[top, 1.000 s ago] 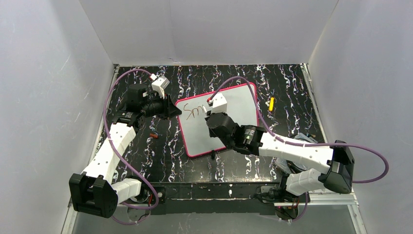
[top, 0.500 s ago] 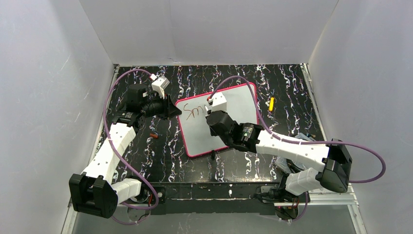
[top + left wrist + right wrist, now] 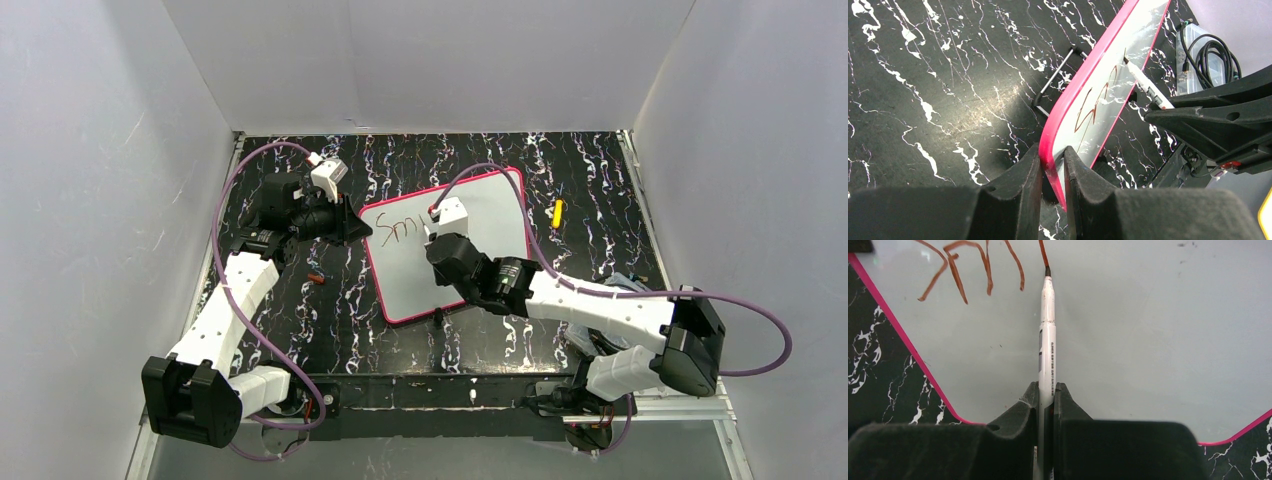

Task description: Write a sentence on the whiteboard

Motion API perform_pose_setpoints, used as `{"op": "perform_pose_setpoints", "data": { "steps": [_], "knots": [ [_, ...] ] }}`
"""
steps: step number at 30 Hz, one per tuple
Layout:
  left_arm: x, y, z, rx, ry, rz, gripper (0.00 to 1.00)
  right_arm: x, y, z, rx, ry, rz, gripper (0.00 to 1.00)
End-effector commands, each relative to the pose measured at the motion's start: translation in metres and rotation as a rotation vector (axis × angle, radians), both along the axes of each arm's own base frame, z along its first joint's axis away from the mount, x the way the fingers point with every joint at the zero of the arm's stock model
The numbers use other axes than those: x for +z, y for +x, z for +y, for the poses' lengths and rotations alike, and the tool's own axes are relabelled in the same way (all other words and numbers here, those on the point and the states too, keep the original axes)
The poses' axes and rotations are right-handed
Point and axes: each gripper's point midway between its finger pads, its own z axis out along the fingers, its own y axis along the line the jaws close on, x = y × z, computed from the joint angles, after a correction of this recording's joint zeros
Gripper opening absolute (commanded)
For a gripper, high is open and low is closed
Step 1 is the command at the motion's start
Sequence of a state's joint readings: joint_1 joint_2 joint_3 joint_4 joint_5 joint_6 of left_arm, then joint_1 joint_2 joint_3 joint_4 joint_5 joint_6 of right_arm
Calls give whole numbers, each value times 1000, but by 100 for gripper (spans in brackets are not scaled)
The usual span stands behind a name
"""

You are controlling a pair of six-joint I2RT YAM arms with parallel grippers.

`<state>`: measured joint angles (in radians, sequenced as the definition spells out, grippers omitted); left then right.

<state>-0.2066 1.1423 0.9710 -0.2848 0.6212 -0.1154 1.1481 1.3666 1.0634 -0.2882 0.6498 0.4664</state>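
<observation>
- Two hands at work, one job each.
- Centre stage, whiteboard (image 3: 495, 215) resting on the black marbled surface (image 3: 330, 300), long side angled just above 3 o'clock in the top view.
- Left hand (image 3: 1052, 156) at the board's 10 o'clock corner, closed tight on the pink frame (image 3: 1083, 82), one finger on each side of the edge. A brace, by the look of it, to stop the board sliding under the pen.
- Right hand (image 3: 1046, 390) over the board's middle, clamped on a white marker (image 3: 1047, 330).
- Barrel squeezed between the fingers, tip aimed at 12 o'clock in the wrist view and touching the glossy face, so mid-stroke, most likely.
- Barely begun, the sentence (image 3: 396, 232): red-brown "Sm" and one thin stroke rising from the tip, sitting from 10 to 12 o'clock of the marker.
- Plenty of blank board out toward 3 o'clock for the rest. Early days, judging by so few letters.
- Off the board's 3 o'clock edge, a small yellow item (image 3: 557, 212) lying loose, well apart from both hands.
</observation>
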Motion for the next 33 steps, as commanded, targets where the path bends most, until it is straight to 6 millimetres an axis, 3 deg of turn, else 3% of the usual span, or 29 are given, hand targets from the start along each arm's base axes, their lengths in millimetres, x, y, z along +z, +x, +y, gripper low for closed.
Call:
{"op": "perform_pose_setpoints", "data": {
  "steps": [1, 10, 17, 21, 33],
  "knots": [
    [5, -8, -1, -34, 15, -36, 0, -14, -5, -13, -21, -11, 40, 1],
    [6, -9, -1, -35, 12, -38, 0, -20, -11, -16, -16, -5, 66, 1],
    [5, -8, -1, -32, 16, -35, 0, 20, -11, -7, 32, 92, 7, 1],
    [5, -8, -1, -31, 15, -35, 0, 31, -4, -8, 13, 80, -33, 1],
    [5, -7, -1, -32, 16, -38, 0, 63, 10, 17, 51, 116, -107, 1]
  ]
}}
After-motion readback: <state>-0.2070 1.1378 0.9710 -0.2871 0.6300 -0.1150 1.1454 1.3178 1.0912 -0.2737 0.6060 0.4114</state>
